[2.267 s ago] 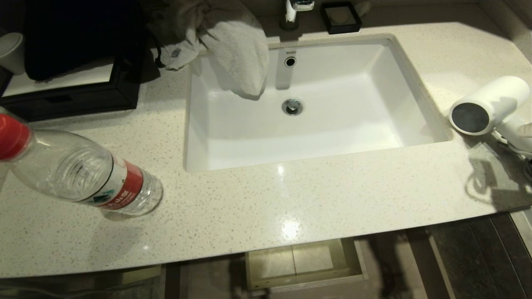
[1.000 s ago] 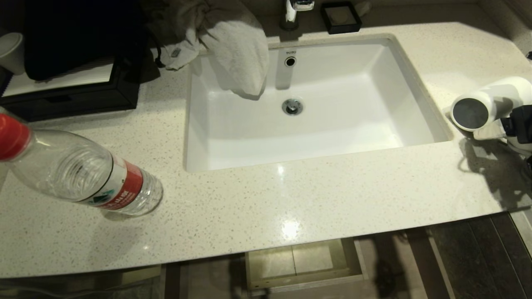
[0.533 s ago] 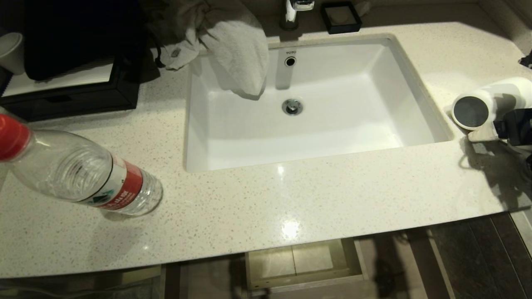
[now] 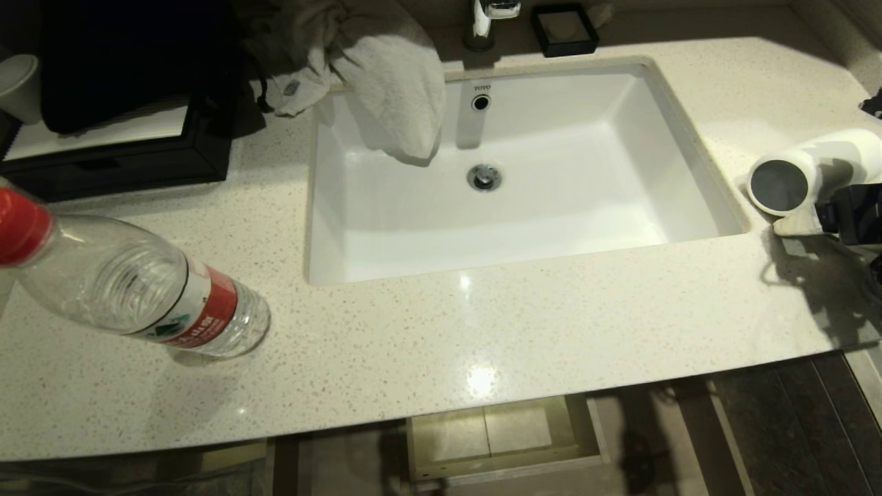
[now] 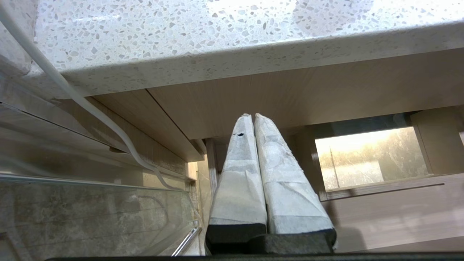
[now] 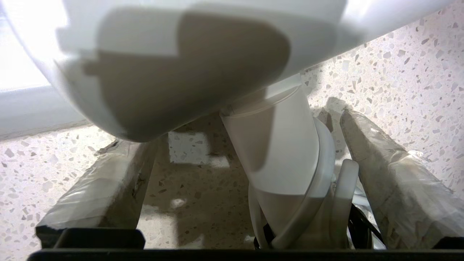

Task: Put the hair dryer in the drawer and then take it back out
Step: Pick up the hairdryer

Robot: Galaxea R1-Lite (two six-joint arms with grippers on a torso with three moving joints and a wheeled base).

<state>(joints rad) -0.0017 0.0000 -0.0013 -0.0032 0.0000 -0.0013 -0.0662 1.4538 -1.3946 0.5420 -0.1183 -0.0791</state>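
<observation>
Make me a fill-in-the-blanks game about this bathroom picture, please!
1. The hair dryer lies on the counter to the ____ of the sink, seen from the head view.
2. The right pincer is ____, with the dryer's handle between its fingers.
3. The water bottle has a ____ cap.
4. The left pincer, parked below the counter, is ____.

Missing words: right; open; red; shut

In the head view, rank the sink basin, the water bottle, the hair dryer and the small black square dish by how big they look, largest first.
1. Sink basin, clearly the largest.
2. Water bottle, though it lies close to the camera, which inflates it.
3. Hair dryer, partly cut off at the picture's edge, so its rank against the bottle is unsure.
4. Black square dish, the smallest.
</observation>
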